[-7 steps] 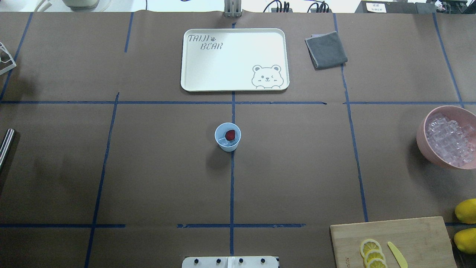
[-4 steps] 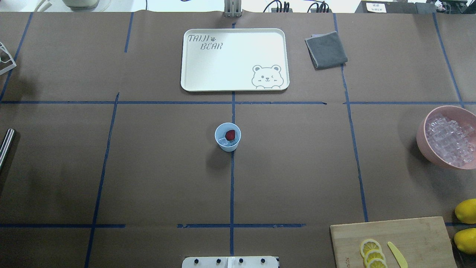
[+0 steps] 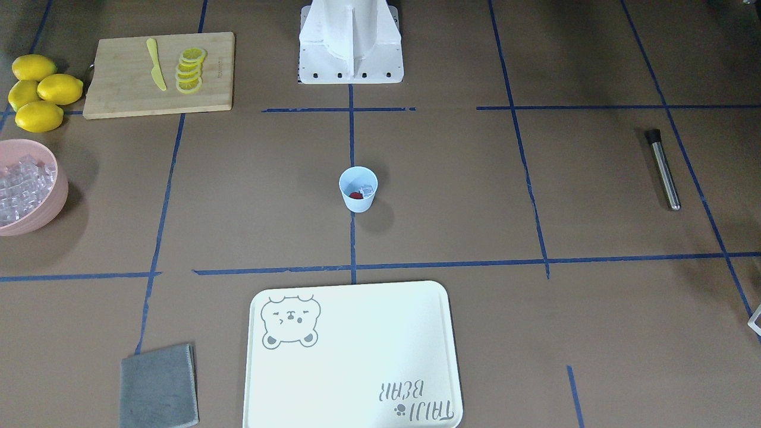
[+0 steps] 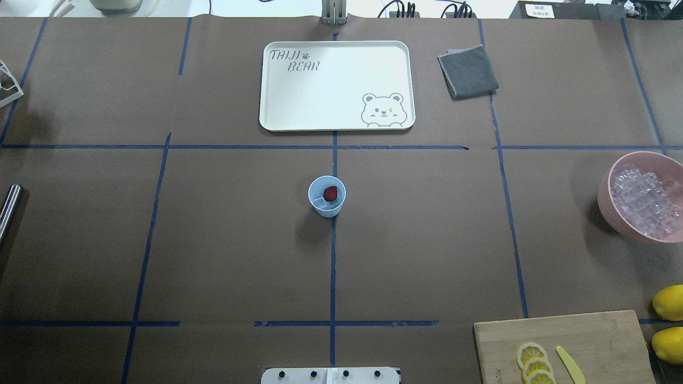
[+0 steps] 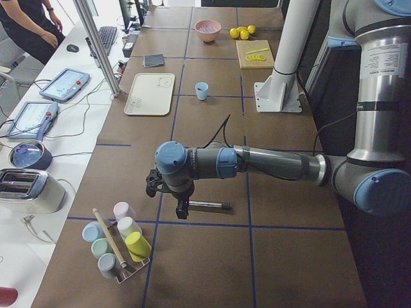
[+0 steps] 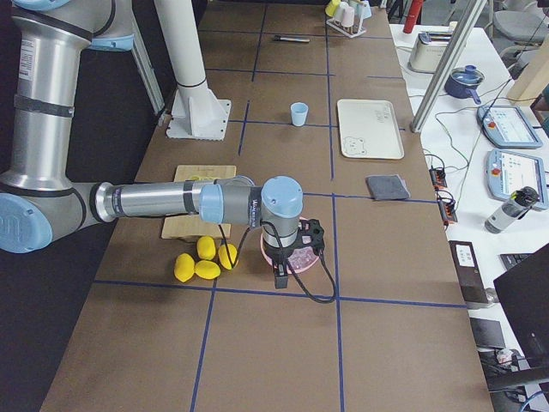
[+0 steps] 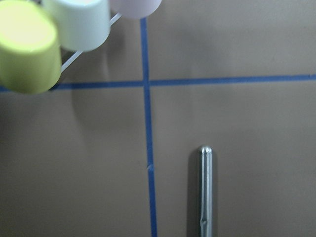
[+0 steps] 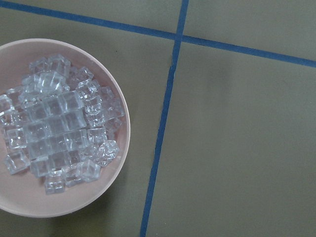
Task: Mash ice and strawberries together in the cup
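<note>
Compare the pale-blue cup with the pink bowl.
The small pale-blue tapered plastic cup is far smaller and narrower than the wide round pink bowl. The cup holds a red strawberry piece and some clear ice cubes; the bowl holds only a heap of ice. Both stand upright and open-topped.

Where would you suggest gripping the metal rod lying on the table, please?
Grip the metal rod at mid-shaft, coming straight down from above and closing across its narrow width: it lies flat on the table, slim and round, so probably only its long sides offer purchase.
</note>
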Robot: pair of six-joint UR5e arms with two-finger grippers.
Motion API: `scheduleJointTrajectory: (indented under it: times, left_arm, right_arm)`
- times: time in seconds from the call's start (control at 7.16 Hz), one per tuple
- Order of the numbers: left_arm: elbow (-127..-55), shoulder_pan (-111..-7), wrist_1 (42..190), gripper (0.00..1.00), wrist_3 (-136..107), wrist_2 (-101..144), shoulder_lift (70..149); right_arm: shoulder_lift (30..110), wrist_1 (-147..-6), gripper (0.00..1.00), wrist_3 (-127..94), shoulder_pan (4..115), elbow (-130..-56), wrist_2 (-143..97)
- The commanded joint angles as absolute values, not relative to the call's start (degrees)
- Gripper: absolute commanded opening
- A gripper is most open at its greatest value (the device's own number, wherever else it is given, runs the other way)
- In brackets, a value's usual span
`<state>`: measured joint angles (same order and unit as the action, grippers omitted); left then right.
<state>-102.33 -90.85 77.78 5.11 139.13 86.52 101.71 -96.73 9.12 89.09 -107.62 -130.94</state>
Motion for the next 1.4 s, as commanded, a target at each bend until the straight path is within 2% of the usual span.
scheduleJointTrajectory:
  times: [0.0,1.26]
  left_arm:
    - [-105.72,-91.49,76.90,1.00,3.62,137.91,84.22]
    - [-108.80,-91.41,77.61,1.00,6.15,138.25,79.12]
  right_arm:
    - [101.69,-96.77,0.99,8.79,89.12,-107.23,-130.87]
    - [102.83,-97.29,0.99,9.93,90.18,-105.65,-133.68]
